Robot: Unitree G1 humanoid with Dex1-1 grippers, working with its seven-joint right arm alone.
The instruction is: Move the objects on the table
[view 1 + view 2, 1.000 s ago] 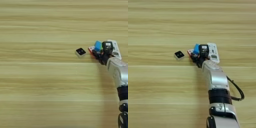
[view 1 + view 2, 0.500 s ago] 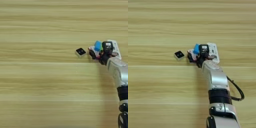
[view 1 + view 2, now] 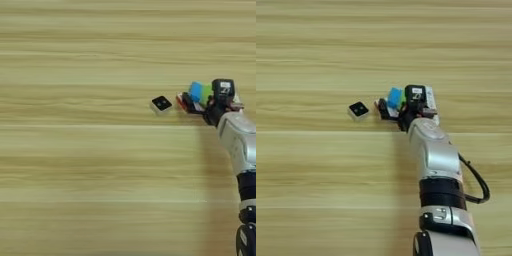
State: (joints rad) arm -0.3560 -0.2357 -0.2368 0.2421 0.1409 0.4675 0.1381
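Note:
On the tan wooden table (image 3: 75, 165) a small black square block (image 3: 161, 104) lies alone, left of a tight cluster. In that cluster a blue bar (image 3: 394, 96) sits against a green bar (image 3: 402, 99), with a red-and-white flat box (image 3: 180, 100) low at their left. A long white button remote (image 3: 430, 98) shows partly behind the gripper's black head. My right gripper (image 3: 387, 111) reaches in from the lower right and lies over the cluster's near side, at the flat box. The silver forearm (image 3: 433, 155) hides what is under it.
Bare wood-grain table spreads to the left, far side and near side of the cluster. A black cable (image 3: 478, 182) loops off the forearm at the lower right.
The gripper's head has shifted slightly right and away, and a strip of the green bar now shows beside the blue bar. The black block has stayed put.

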